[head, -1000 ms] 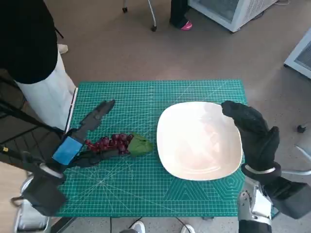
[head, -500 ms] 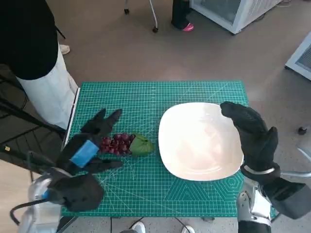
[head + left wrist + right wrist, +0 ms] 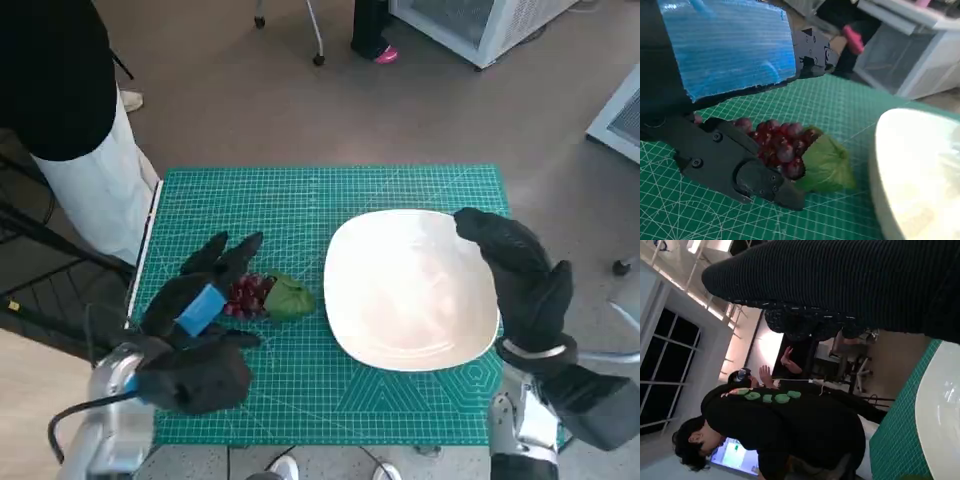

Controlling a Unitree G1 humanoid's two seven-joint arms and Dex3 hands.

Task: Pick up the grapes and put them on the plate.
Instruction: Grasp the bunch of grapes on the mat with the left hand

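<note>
Floor: brown, all round the bench; a person in a black top and pale trousers (image 3: 85, 150) stands at its far left corner.
Bench: covered by a green cutting mat (image 3: 300, 210) with a printed grid.
Grapes: a dark red bunch (image 3: 248, 294) with a green leaf (image 3: 288, 298), lying on the mat just left of the plate, not touching it.
Plate: white (image 3: 410, 290), on the right half of the mat.
Left hand: blue-taped back up (image 3: 200, 300), set over the left end of the bunch. In the left wrist view one of its black fingers (image 3: 730, 165) lies along the near side of the grapes, still well above them, and another reaches past the far side. The fingers are spread above the bunch; the bunch lies on the mat.
Right hand: black glove (image 3: 520, 275) over the plate's right rim, fingers loosely extended, holding nothing.
</note>
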